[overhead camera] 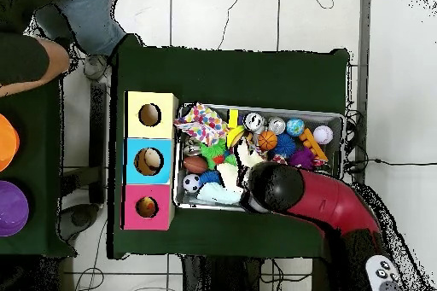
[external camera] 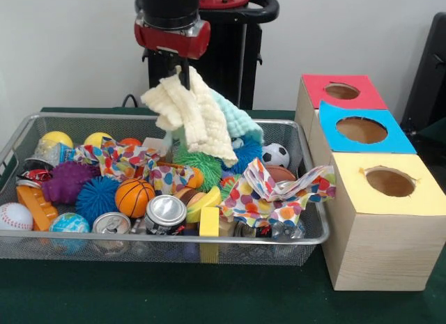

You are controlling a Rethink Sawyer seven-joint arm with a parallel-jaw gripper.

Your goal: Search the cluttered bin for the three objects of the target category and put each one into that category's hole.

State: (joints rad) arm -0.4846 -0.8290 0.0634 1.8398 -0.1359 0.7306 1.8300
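Gripper: the gripper (external camera: 185, 79) hangs above the back middle of the wire bin (external camera: 21, 139), jaws pinched on the top of a cream cloth (external camera: 191, 115).
Cream cloth: lifted, hanging in folds from the gripper; its lower edge reaches down to the clutter. A pale teal cloth (external camera: 240, 118) hangs just behind it, touching; whether that one is also gripped I cannot tell.
Bin contents: polka-dot cloth (external camera: 275, 191) bunched at the right end, another patterned cloth (external camera: 118, 157) at the left-centre; mini basketball (external camera: 134, 197), blue spiky ball (external camera: 97, 197), purple spiky ball (external camera: 66, 181), baseball (external camera: 14, 216), soccer ball (external camera: 276, 155), cans (external camera: 166, 214) along the front.
Boxes: three wooden boxes beside the bin's right end, each with a round hole: yellow top (external camera: 390, 181), blue top (external camera: 361, 130), red top (external camera: 341, 91).
Overhead: arm (overhead camera: 329, 202) covers part of the bin; the blue box's hole (overhead camera: 148, 161) shows something inside.
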